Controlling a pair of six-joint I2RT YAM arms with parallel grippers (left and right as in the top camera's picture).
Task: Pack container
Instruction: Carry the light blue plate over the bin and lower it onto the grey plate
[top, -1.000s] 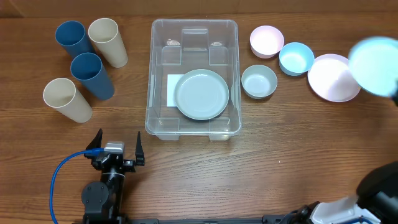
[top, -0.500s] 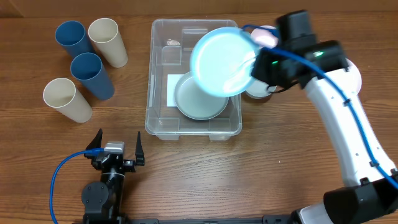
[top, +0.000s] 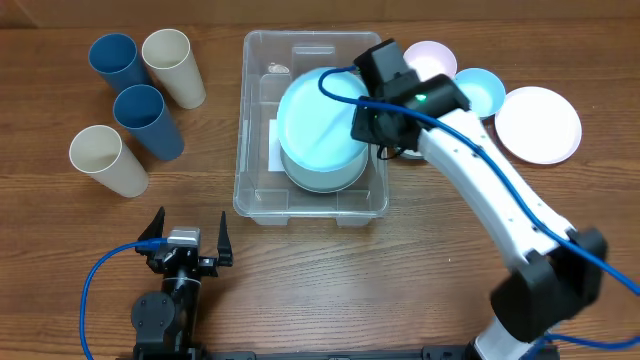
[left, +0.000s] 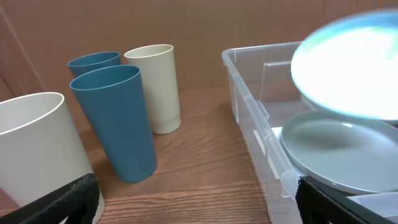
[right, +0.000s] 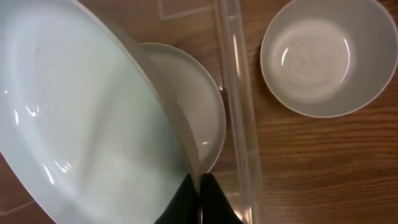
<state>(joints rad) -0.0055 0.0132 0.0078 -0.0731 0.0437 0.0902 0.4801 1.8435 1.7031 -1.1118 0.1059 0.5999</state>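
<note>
Above the container (top: 262, 205) we hold the tilted blue plate (top: 315, 110), right pincer (right: 200, 186) clamped on its rim. Grey plate (top: 320, 183) lies just beneath; left pincer (top: 190, 216) apart.

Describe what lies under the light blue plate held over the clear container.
A grey-green plate lies in the container beneath it. Overhead only its near edge shows; the rest, and part of the white label, is covered by the light blue plate.

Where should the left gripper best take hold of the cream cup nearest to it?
Probably at its rim, from above: the cream cup stands upright, mouth open, so one finger can go inside the wall and one outside.
</note>
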